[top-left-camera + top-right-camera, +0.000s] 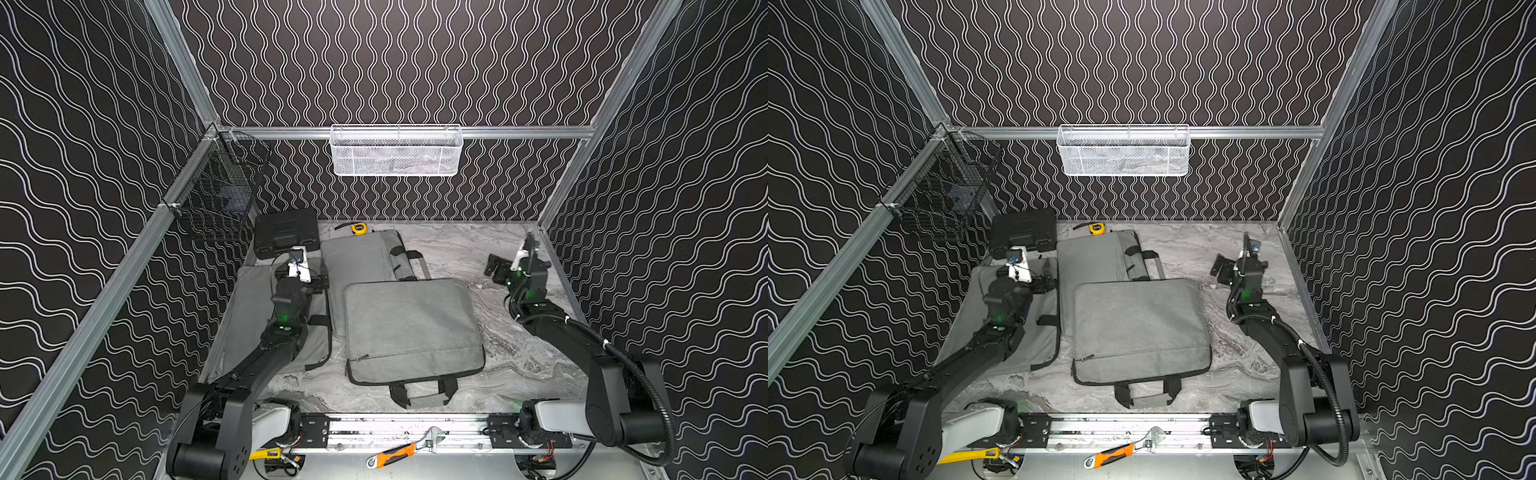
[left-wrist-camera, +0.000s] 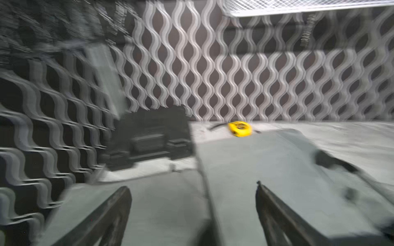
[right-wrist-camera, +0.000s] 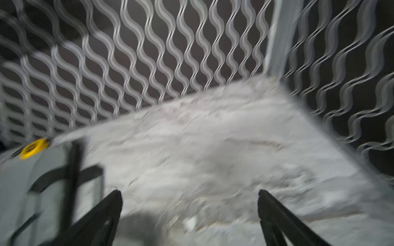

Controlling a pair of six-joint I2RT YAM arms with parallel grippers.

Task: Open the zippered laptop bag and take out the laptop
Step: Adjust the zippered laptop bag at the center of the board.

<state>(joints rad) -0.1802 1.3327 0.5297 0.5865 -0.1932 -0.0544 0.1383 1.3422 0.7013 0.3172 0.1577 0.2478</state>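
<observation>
A: Where did the laptop bag (image 1: 413, 332) lie?
B: Flat on the worktop (image 1: 519, 365), mid-front, handle (image 1: 424, 401) nearest, apparently zipped. Probably soft outside, stiff and heavy within: pinch a zipper tab (image 1: 365, 357). Farther back, left fingers (image 2: 119, 204) and right fingers (image 3: 110, 204) stood apart, empty.

The laptop bag (image 1: 413, 328) is showing matt grey woven cloth with black strap trim. The bench (image 1: 511, 361) is looking smooth, with a grey marble-like pattern. The black case (image 1: 286, 232) is reading as hard, matt plastic. The white basket (image 1: 397, 151) is showing painted metal mesh, the frame rail (image 1: 519, 132) is gleaming as bare metal, and the wrench (image 1: 403, 451) is shining steel with an orange grip.
</observation>
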